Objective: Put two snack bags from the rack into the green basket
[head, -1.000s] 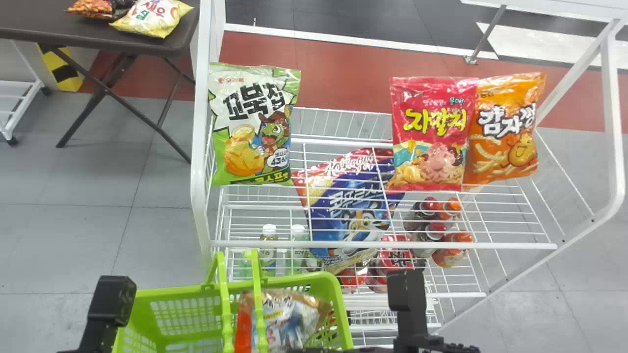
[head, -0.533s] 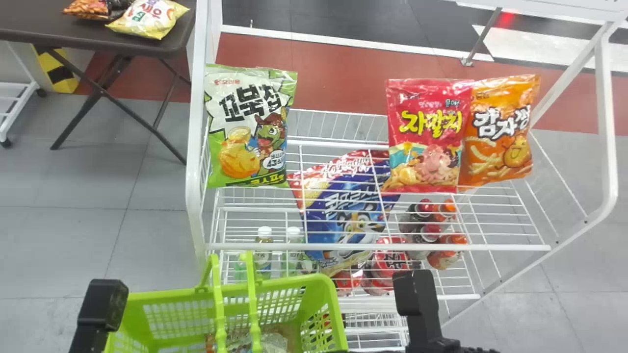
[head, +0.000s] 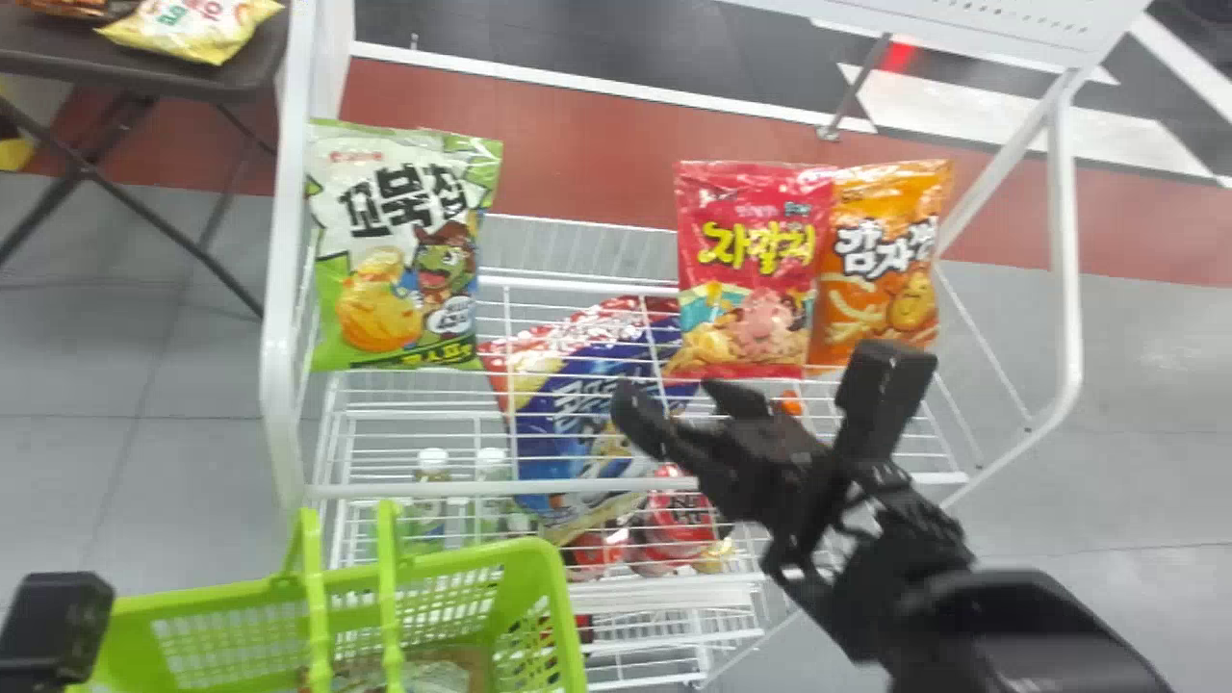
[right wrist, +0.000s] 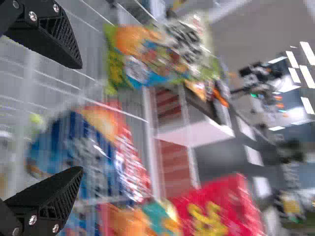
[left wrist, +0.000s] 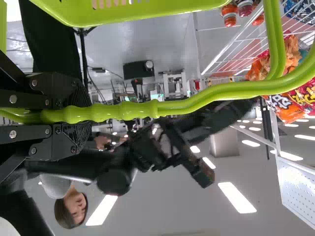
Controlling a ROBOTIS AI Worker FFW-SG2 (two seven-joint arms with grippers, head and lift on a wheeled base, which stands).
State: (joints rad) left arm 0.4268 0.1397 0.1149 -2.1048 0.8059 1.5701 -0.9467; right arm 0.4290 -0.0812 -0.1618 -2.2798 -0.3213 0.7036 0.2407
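Snack bags are both near and far: closest to the robot, one bag (head: 438, 674) lies low in the green basket (head: 539, 597), only partly in sight. The robot's left gripper (head: 56, 621) is beside the basket's left side; its wrist view shows the fingers closed around the handle (left wrist: 197, 100).

The basket's far rim sits close to the rack's white front rail (head: 385, 489). To the right of the basket is a gap, then the right arm (head: 1001, 626), which slants in from the bottom right corner toward the rack. At its end the right gripper (head: 679, 397) points up and to the left, its fingers spread well apart with nothing between them. From here it overlaps the shelf front; I cannot tell how high above the wire it is.

Past the fingertips, near but apart, a red snack bag (head: 746, 274) stands upright on the rack (head: 1065, 241). An orange snack bag (head: 881, 265) stands partly behind its right edge, near the rack's curved right side. A green-and-white snack bag (head: 404, 255) stands at the rack's left side, with a wide gap between it and the red one. Below that gap, seen through the wires, a blue bag (head: 558, 452) leans at a slant, with capped bottles (head: 433, 467) to its left.

Farthest off, upper left, a dark table (head: 192, 85) holds a yellow bag (head: 192, 29).
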